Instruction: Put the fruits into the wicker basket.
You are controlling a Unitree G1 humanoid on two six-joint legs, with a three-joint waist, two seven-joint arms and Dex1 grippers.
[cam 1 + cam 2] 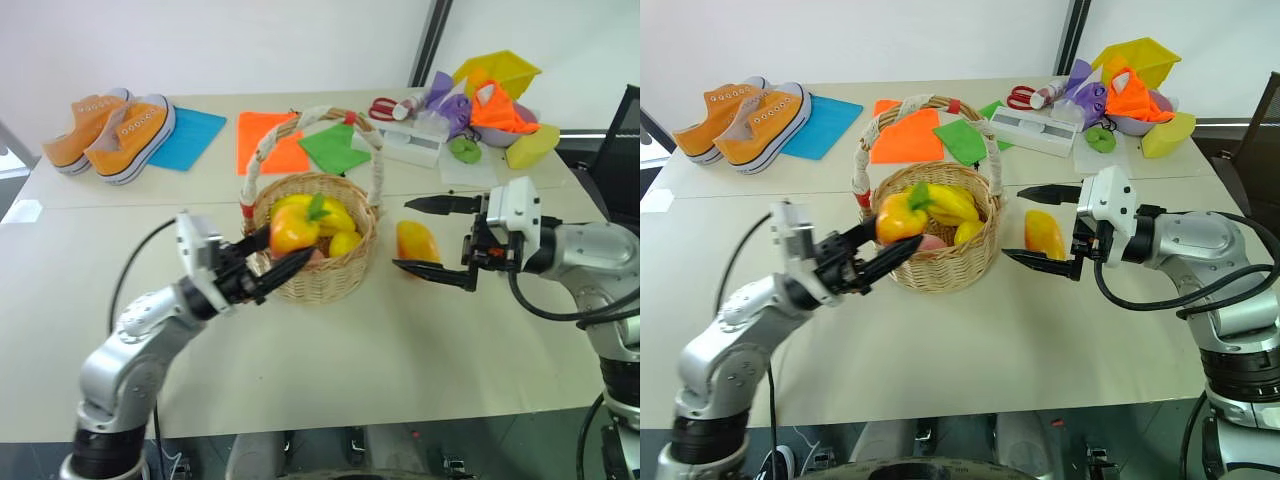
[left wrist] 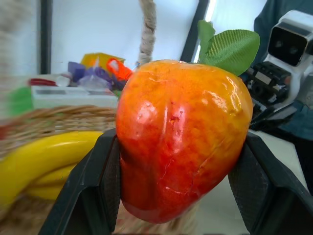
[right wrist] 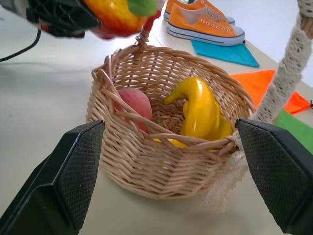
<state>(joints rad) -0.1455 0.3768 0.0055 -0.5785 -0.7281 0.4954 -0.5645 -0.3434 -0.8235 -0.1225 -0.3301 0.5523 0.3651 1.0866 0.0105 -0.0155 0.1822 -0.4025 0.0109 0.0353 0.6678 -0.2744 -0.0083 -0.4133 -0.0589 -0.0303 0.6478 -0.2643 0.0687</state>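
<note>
Left gripper (image 1: pixel 268 262): fingers clamped on the small fruit (image 1: pixel 293 229), one black pad on each flank, as the left wrist view shows. Fruit is carried at the near rim of the wicker basket (image 1: pixel 330 275), just above the weave, not yet over the hollow.

Right gripper (image 1: pixel 436 235): jaws spread wide and empty, level, pointing at the basket from the other side. The mango (image 1: pixel 417 242) lies on the table (image 1: pixel 400 340) below those fingers, a little to the right of the basket, apparently untouched.

Step in hand, as I judge it: drop-off of the small fruit. To do it well, carry it further in past the rim and clear of the arched handle (image 1: pixel 312 122), lower it toward a free spot, then let go; releasing at the rim risks a roll-off onto the table.

Basket already holds a yellow banana (image 3: pixel 198 110) and a pinkish peach (image 3: pixel 134 105).

Small fruit: glossy, red at the base blending through orange to yellow, green fabric leaf (image 2: pixel 230 46) on top, faint crease down the face.
</note>
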